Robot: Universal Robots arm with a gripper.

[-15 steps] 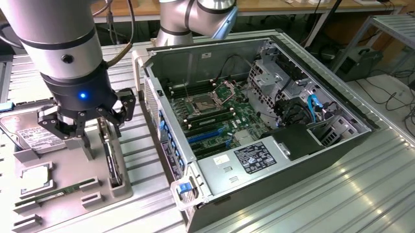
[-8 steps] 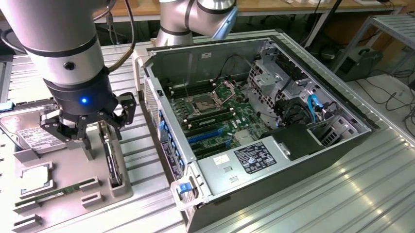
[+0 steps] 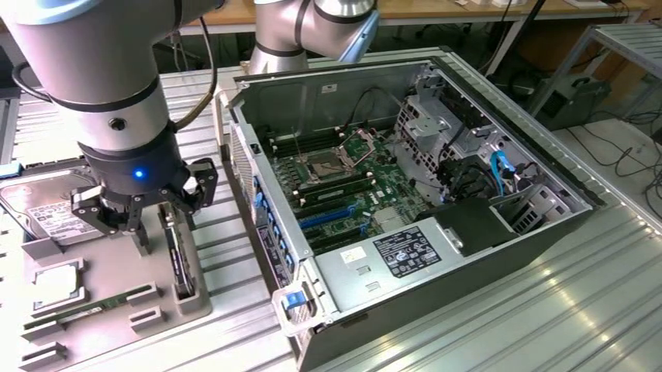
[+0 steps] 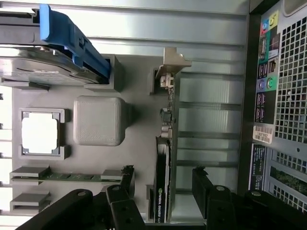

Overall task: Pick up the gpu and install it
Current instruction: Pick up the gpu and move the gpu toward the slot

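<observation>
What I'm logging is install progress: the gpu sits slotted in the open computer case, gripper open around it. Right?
No. The gpu stands on edge in the grey holder tray beside the computer case, not slotted in it; the wrist view shows this, with the gripper open around it.

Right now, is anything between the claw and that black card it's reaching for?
Nothing visible. The gripper is right over the gpu, open fingers to either side of it, with the card standing on edge in the grey tray.

The gpu (image 4: 161,191) is not cut off by the wrist view's edge.
</observation>
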